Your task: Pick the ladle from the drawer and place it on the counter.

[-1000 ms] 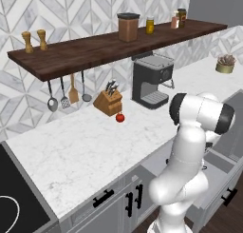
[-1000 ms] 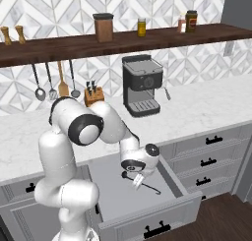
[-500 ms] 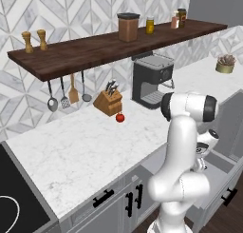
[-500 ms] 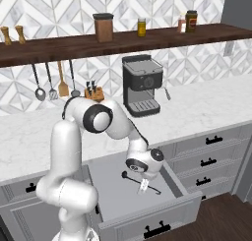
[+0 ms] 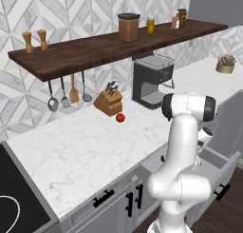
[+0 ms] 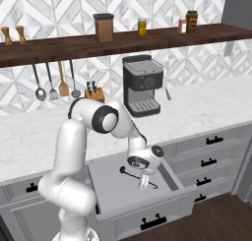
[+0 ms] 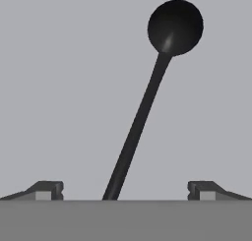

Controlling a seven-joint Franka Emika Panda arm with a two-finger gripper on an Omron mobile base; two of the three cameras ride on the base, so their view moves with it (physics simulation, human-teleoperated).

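The grey drawer (image 6: pixel 112 186) stands pulled out below the white marble counter (image 6: pixel 206 105). On its pale floor lies the black ladle (image 6: pixel 129 174), flat, with its bowl toward the back left and its handle running to the front right. My gripper (image 6: pixel 143 181) points down into the drawer over the handle. In the hand view the ladle (image 7: pixel 142 112) runs from its round bowl at the top down between my fingertips (image 7: pixel 47 190), which stand wide apart. The gripper (image 7: pixel 125 191) is open and grips nothing. The drawer's front (image 5: pixel 223 168) shows past my arm in the left base view.
A coffee machine (image 6: pixel 142 85), a knife block (image 6: pixel 93 92) and a red fruit (image 5: pixel 120 117) stand on the counter. Utensils (image 6: pixel 49 82) hang under the brown shelf (image 6: pixel 123 41). Shut drawers (image 6: pixel 209 162) flank the open one at right. A dark cooktop (image 5: pixel 14 203) lies far left.
My arm's elbow has swung outward and the hand has shifted a little to the right along the ladle's handle. The ladle has shifted slightly back along with the drawer.
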